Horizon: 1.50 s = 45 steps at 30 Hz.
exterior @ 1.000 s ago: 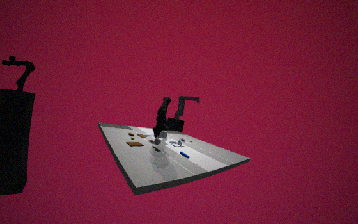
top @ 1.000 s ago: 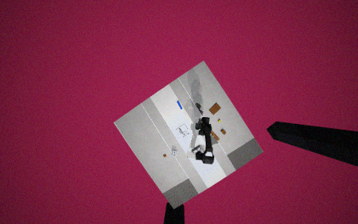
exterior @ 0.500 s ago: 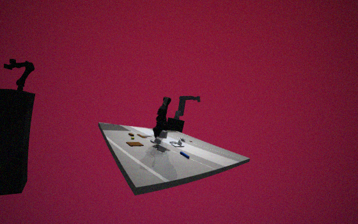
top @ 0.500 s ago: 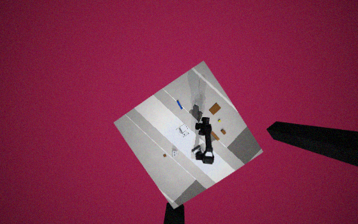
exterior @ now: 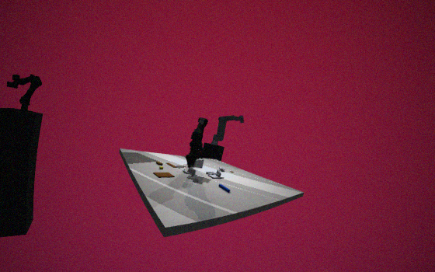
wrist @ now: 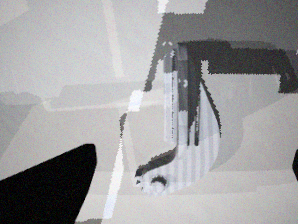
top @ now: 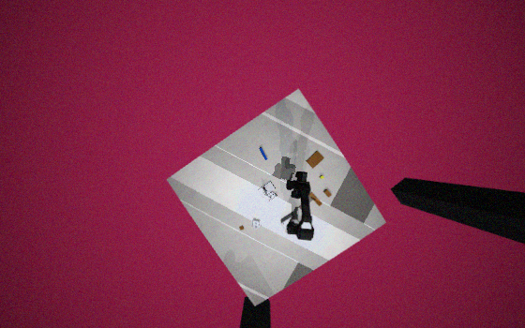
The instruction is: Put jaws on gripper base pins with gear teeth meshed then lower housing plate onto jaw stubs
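A pale jaw [wrist: 200, 165] lies on the table in the wrist view, with a long upright wall, a curved body, small teeth and a round hole at its lower left end. My gripper [wrist: 194, 156] [exterior: 189, 166] is open and empty, one black finger on either side of the jaw, apart from it. A pale part with thin dark outlines [top: 273, 192] [exterior: 215, 177] lies beside the arm; a smaller pale part [top: 256, 223] [exterior: 221, 169] lies farther off. Which is the gripper base, the housing plate or the other jaw is too small to tell.
On the table [top: 206, 175] [exterior: 264, 194] lie a blue bar [top: 263, 153] [exterior: 224, 188], a brown block [top: 315, 158] [exterior: 163, 175], a yellow piece [top: 322, 176] [exterior: 161, 168], and smaller brown pieces [top: 327, 192] [exterior: 171, 165]. Dark shadows cross the table.
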Available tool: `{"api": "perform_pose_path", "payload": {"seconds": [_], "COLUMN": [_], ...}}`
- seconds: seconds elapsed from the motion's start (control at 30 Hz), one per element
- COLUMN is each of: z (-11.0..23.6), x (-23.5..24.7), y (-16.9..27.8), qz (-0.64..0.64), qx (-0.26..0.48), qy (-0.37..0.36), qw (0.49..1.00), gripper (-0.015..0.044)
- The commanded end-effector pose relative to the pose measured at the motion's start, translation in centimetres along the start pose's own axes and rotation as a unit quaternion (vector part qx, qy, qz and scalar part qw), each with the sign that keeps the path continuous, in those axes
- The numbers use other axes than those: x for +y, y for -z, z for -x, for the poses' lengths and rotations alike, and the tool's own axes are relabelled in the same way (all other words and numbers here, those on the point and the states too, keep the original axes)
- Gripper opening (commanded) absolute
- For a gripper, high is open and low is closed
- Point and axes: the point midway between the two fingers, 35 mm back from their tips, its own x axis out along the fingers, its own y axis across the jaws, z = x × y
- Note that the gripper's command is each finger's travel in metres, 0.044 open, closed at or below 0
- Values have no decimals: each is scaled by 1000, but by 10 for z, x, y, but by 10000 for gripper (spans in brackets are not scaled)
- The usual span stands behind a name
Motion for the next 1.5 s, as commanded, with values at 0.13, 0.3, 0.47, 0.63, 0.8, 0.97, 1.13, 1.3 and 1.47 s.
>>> {"api": "perform_pose_path", "payload": {"seconds": [0.13,0.3,0.47,0.63,0.8,0.97,1.13,1.3,1.47], "z": [0,0,-7,-15,-23,-32,-40,-48,-51], "x": [0,0,-1,-2,-2,-3,-3,-3,-3], "y": [0,0,0,0,0,0,0,0,0], "qz": [2,0,0,1,1,1,2,2,2], "qx": [1,0,0,0,0,0,0,1,1], "qy": [1,0,0,0,0,0,0,1,1], "qw": [1000,1000,1000,1000,1000,1000,1000,1000,1000], "gripper": [440,440,440,440,440,440,440,440,440]}}
